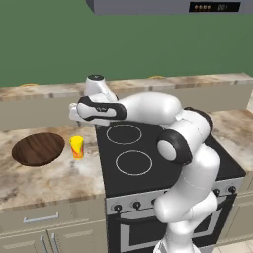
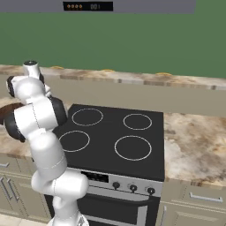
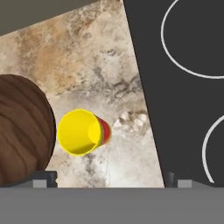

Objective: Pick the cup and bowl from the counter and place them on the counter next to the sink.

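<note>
Operator, note: your gripper (image 3: 111,179) hangs above counter (image 1: 54,175), left of stovetop (image 1: 148,153), fingers (image 3: 43,178) spread wide, nothing between them. Cup (image 1: 77,147) stands upright on counter, just beside stovetop edge. In hand view cup (image 3: 83,132) sits slightly left of jaw centre. Bowl (image 1: 38,148) rests on counter, near cup, on side away from stovetop, not touching. Both untouched.

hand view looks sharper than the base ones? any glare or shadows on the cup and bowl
Hand view: cup and bowl crisp, flat even light, no glare, only a faint shade inside the cup. Left base view: softer and coarser, cup slightly blurred, a thin dark shadow edging the bowl. Right base view: similarly soft, no glare on the stovetop.
</note>
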Controlling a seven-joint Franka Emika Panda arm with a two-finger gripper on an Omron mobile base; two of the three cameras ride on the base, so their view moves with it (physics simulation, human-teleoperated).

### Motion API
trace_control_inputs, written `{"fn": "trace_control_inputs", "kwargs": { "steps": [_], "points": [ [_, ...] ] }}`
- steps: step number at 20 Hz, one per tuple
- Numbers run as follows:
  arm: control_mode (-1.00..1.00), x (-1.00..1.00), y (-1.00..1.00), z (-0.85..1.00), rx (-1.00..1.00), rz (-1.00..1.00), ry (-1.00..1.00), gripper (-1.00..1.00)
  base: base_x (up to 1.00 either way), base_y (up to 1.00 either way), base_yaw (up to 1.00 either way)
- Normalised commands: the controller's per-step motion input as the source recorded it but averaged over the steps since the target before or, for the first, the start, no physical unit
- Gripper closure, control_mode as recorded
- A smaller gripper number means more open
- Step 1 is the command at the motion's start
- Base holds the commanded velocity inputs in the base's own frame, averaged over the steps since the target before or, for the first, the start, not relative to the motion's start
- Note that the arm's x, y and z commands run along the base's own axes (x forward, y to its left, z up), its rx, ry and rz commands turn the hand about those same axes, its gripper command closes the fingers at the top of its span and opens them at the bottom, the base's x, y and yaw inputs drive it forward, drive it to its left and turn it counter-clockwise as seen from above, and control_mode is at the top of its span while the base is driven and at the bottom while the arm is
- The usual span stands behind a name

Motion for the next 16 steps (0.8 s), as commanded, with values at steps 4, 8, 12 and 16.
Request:
{"fn": "trace_control_inputs", "kwargs": {
  "steps": [4,8,12,16],
  "points": [
    [-1.00,0.01,0.10,-0.02,0.00,0.00,0.00,-1.00,0.00,0.00,0.00],
    [-1.00,0.13,0.05,-0.19,0.00,0.00,0.00,-1.00,0.00,0.00,0.00],
    [-1.00,0.21,0.02,-0.25,0.00,0.00,0.00,-1.00,0.00,0.00,0.00],
    [-1.00,0.31,0.05,-0.21,0.00,0.00,0.00,-1.00,0.00,0.00,0.00]
  ]
}}
